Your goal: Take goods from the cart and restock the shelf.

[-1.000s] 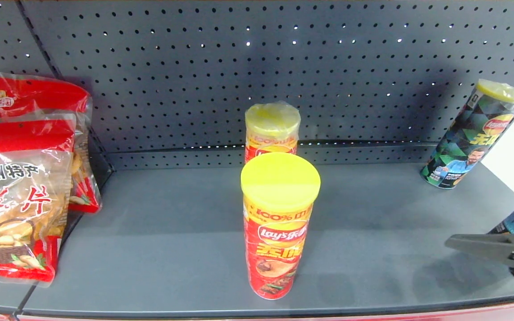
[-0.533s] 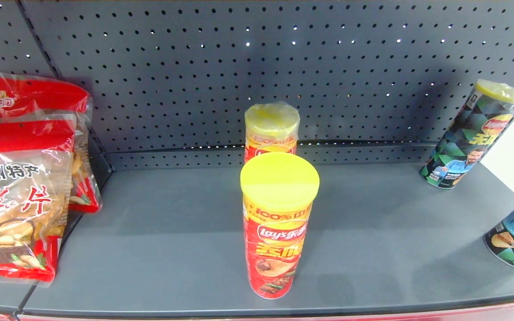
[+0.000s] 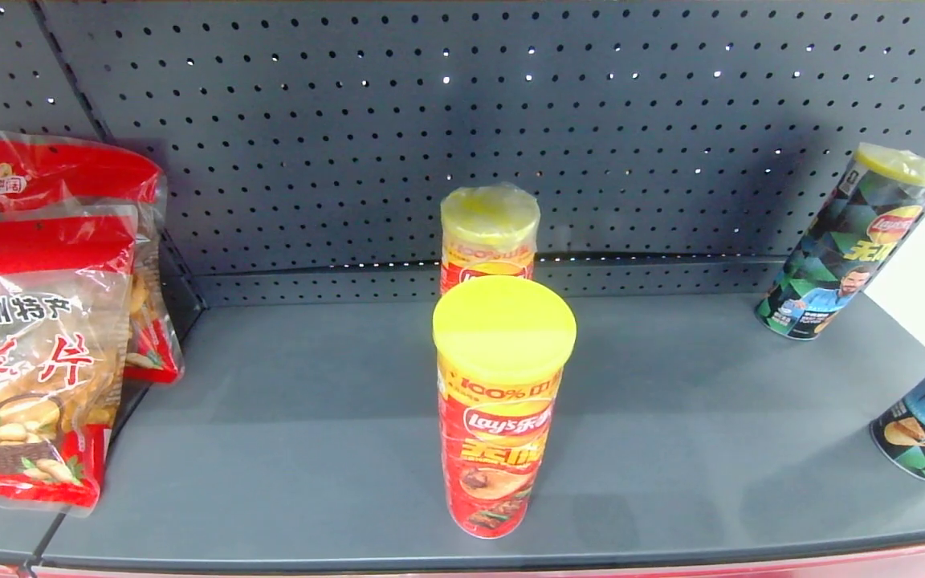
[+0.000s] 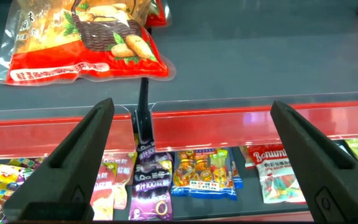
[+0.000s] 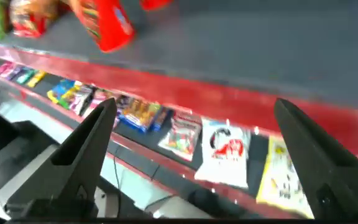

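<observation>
Right gripper (image 5: 194, 109), jaws apart, has drawn back from green can (image 3: 924, 417)

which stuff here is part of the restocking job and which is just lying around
Job, likely: shelf, front red can, back red can, far dark can, near dark can.
Just there: snack bags at left, sweet packets on the shelf below.

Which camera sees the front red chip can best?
The head view: the front red can stands whole and upright on the shelf, yellow lid and label clear. The right wrist view catches its lower part; the left wrist view, perhaps a red sliver.
</observation>
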Available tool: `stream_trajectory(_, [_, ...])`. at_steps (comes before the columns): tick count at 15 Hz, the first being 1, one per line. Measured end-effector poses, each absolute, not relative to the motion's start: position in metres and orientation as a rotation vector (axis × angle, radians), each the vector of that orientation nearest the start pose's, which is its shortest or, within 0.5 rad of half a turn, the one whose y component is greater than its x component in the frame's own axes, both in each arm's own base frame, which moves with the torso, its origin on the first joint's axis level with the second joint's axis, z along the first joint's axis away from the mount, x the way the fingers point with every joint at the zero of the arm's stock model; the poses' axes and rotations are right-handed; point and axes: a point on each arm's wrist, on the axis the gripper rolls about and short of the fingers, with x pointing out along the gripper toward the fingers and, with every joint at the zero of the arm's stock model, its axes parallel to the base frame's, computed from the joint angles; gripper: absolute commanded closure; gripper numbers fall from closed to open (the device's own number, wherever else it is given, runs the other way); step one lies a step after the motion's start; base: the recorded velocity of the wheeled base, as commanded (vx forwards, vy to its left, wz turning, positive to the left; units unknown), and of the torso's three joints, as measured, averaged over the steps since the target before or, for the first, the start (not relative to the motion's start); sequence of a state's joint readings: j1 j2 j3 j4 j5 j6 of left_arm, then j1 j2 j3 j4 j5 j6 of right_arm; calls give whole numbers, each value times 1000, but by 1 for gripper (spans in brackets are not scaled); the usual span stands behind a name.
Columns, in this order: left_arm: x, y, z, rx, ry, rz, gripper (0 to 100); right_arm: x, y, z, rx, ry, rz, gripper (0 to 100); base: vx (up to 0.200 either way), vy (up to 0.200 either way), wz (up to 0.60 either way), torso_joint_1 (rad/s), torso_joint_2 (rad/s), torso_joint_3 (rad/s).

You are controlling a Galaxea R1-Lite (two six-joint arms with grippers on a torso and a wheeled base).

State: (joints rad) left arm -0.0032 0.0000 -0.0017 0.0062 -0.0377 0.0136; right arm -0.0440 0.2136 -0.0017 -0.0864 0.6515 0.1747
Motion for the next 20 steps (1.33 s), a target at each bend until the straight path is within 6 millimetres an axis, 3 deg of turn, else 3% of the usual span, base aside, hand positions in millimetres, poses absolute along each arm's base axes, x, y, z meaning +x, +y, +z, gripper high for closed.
stream_trajectory(5, [-23, -1, 75, 14, 4, -41, 0, -15, 14, 86, 196, 121, 527, 0, 0, 0, 0, 0, 0, 0])
stream_trajectory(10, [-23, -1, 75, 14, 4, -40, 0, -16, 12, 84, 47, 52, 383, 0, 0, 0, 0, 0, 0, 0])
stream_trajectory(14, [-23, -1, 75, 14, 4, -41, 0, -18, 2, 80, -24, 43, 44, 0, 0, 0, 0, 0, 0, 0])
stream_trajectory(20, [-23, -1, 75, 14, 4, -41, 0, -23, -1, 77, 7, 4, -27, 0, 0, 0, 0, 0, 0, 0])
